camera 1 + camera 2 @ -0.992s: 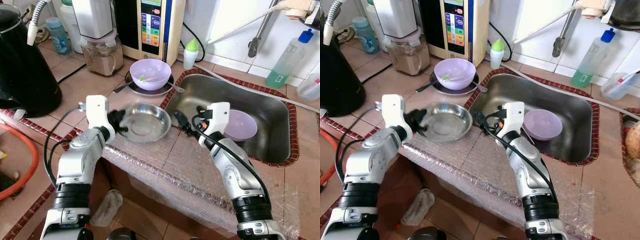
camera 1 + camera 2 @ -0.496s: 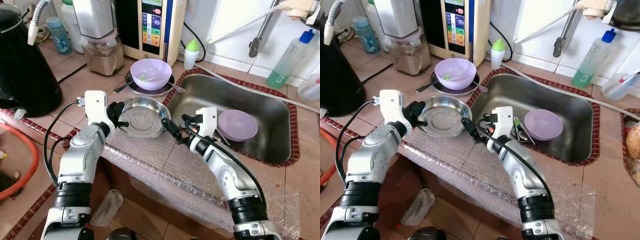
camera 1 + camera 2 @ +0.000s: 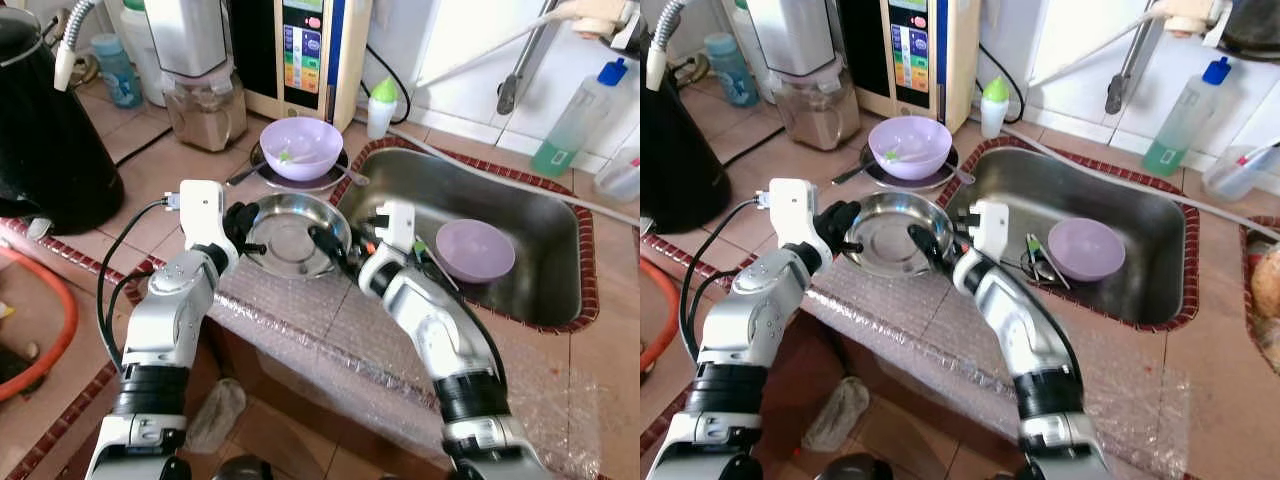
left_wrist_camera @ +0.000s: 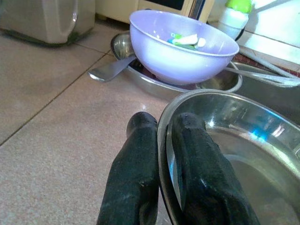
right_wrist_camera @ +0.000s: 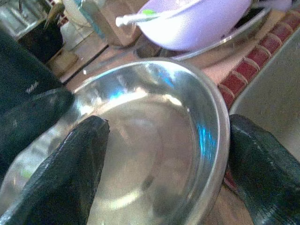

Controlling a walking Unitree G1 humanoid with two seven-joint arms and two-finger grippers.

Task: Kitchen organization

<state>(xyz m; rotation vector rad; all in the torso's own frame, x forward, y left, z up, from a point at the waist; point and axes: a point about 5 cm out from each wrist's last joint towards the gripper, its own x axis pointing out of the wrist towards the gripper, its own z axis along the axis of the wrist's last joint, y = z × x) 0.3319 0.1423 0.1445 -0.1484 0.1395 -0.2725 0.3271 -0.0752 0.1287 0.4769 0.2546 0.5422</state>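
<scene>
Sitting just left of the sink (image 3: pixel 560 300), the steel dish (image 3: pixel 292 235) rests at the counter's near edge, close to the bubble wrap (image 3: pixel 330 330) draped over it. The left gripper (image 3: pixel 243 232) pinches the dish's left rim, one black finger inside the bowl and one outside, as the left wrist view makes plain. The right gripper (image 3: pixel 330 243) reaches in from the sink side with its fingers spread wide; in the right wrist view one finger sits over the dish's inside and the other beyond the rim, though whether either touches the metal is hard to tell. Just beyond the dish, farther from the robot, a lavender bowl (image 3: pixel 301 148) stands on a dark plate (image 3: pixel 268 172) with a spoon beside it. A second lavender bowl (image 3: pixel 476 249) lies in the sink to the right. A blender (image 3: pixel 200 70) and a black kettle (image 3: pixel 50 130) stand to the far left.
</scene>
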